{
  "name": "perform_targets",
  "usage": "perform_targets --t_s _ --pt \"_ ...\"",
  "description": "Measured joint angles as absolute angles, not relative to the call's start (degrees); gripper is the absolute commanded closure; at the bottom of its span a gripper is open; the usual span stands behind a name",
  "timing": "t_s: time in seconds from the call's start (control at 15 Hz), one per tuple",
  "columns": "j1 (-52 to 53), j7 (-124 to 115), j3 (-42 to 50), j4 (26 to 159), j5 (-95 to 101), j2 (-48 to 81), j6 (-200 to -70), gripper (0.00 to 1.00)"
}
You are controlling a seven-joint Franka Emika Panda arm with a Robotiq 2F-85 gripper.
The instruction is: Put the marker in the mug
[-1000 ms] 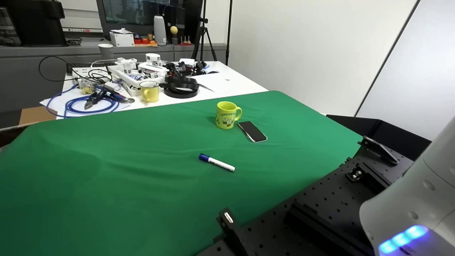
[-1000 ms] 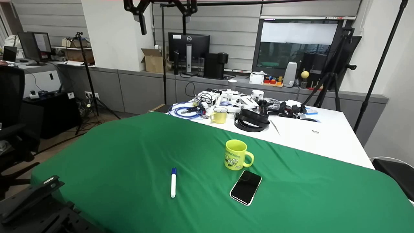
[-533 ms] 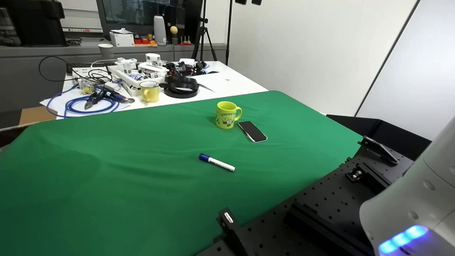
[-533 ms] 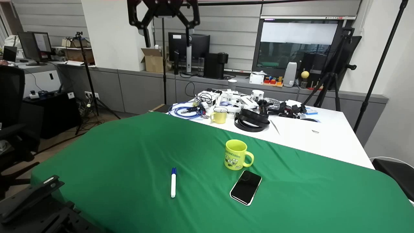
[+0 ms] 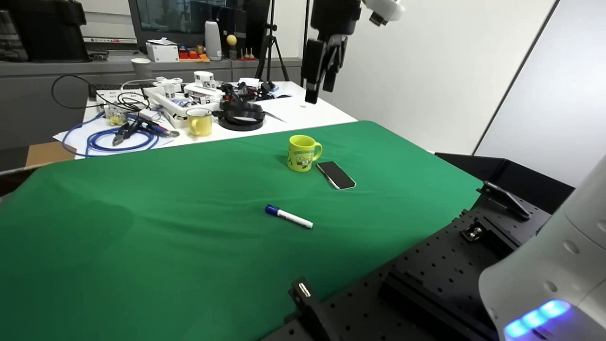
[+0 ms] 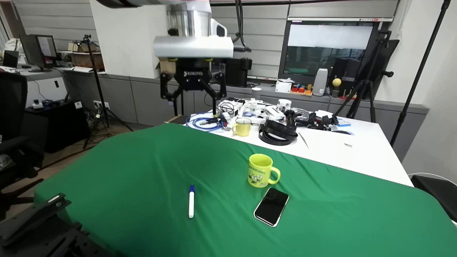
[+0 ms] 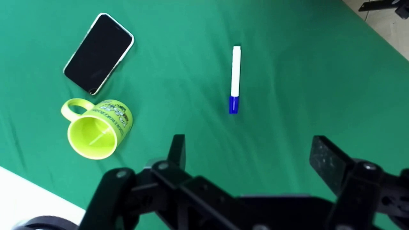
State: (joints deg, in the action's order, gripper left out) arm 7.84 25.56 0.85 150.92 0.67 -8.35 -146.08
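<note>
The white marker with a dark blue cap lies flat on the green cloth in both exterior views point(image 5: 294, 219) point(image 6: 191, 204) and in the wrist view point(image 7: 235, 73). The yellow-green mug stands upright on the cloth in both exterior views point(image 5: 299, 155) point(image 6: 257, 173); its open mouth and handle show at the left of the wrist view point(image 7: 92, 137). My gripper point(image 5: 320, 93) hangs high above the cloth, fingers pointing down; it also shows in an exterior view point(image 6: 195, 113) and the wrist view point(image 7: 249, 137). It is open, with nothing between its fingers. The marker's capped end points toward the gap between them in the wrist view.
A dark phone point(image 5: 336, 175) point(image 6: 271, 207) point(image 7: 99, 54) lies beside the mug. Behind the cloth, a white table point(image 6: 342, 148) holds a paler yellow cup point(image 6: 242, 127), a black coiled band point(image 6: 277, 132), cables and tools. A black perforated mounting plate point(image 5: 426, 284) borders the cloth.
My gripper has come down, so that it and the wrist now show in both exterior views. It stays open. The marker, mug and phone have not moved.
</note>
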Motion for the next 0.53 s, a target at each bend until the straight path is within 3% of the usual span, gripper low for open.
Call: perform_targets --t_s 0.53 --pt "7.6 27.8 0.0 149.5 -1.6 -2.6 -149.1 0.00"
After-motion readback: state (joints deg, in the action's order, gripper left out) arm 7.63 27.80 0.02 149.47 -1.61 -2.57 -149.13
